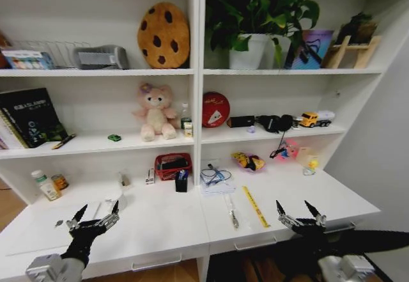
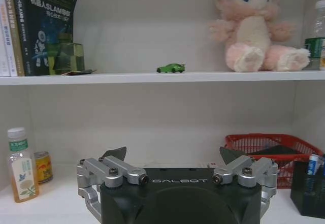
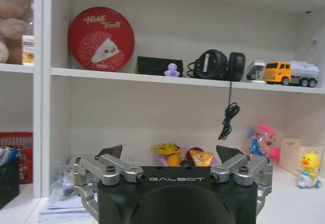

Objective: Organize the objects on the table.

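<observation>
Both arms were just hanging low over the front edge of the bench (image 1: 160,224), nothing held. The left pincer (image 1: 96,218) had its fingers spread wide, empty, over the left half of the bench. The right pincer (image 1: 300,213) was the same deal, released and holding nothing, near the right front corner.

Ahead of the left pincer, toward the back wall, stood a bottle (image 1: 46,186) with a green label and a small yellow can (image 1: 60,181) right beside it. From the left wrist view you could see both of them off to that pincer's outer side, (image 2: 21,165) and (image 2: 42,166). Further ahead and toward the middle sat a red basket (image 1: 173,165) with a black pen holder (image 1: 181,181) just in front of it, blue pens sticking out.

Between the two pincers, closer to the right one, a yellow ruler (image 1: 256,206) lay on the bench next to a silvery tool (image 1: 231,211). Behind those was a stack of papers (image 1: 217,181) with a cable on top. Ahead of the right pincer were some colourful toys (image 1: 248,161), a pink toy (image 1: 289,149) and a little duck (image 1: 312,165) near the back.

On the shelf above sat a pink bear (image 1: 155,110), a tiny green car (image 1: 114,137), a red tin (image 1: 216,109), headphones (image 1: 276,123) and a yellow truck (image 1: 314,119).
</observation>
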Controlling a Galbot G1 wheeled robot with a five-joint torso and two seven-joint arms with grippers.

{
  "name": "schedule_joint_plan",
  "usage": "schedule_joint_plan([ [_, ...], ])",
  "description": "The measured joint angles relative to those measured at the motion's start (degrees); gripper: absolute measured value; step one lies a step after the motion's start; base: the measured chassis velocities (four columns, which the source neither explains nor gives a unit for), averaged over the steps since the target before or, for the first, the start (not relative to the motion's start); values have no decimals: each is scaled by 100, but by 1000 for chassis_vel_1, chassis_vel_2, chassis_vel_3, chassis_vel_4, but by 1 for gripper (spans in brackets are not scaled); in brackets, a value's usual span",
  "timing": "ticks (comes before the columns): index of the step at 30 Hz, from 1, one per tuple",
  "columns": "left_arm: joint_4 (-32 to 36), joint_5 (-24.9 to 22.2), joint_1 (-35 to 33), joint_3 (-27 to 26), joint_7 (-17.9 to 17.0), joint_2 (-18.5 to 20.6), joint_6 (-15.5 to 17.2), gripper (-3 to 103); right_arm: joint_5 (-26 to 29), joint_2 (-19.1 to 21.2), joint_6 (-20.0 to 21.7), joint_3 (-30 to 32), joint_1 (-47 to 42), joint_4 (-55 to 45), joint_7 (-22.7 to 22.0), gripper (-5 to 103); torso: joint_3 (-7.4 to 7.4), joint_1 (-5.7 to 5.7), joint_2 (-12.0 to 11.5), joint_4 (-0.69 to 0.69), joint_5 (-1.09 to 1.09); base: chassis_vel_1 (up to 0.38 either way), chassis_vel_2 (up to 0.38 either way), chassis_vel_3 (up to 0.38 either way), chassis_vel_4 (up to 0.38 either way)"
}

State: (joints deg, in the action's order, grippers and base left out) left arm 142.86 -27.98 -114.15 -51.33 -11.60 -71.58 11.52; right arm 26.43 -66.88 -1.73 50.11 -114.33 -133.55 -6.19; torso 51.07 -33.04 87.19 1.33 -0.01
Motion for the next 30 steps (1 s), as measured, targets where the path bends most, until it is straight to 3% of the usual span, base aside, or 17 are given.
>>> schedule_joint_plan([
  [19,1,0,0,-1,-1,0,0,100,1,0,0,0,0,0,2,100,-1,2,1,-1,2,343,344,-355,-344],
  [24,0,0,0,-1,-1,1,0,100,1,-1,0,0,-1,0,2,100,-1,2,1,2,-1,236,137,-184,-192],
  [30,0,0,0,0,-1,0,0,100,0,1,0,0,2,0,2,100,1,-2,-1,-4,3,28,6,36,-36],
])
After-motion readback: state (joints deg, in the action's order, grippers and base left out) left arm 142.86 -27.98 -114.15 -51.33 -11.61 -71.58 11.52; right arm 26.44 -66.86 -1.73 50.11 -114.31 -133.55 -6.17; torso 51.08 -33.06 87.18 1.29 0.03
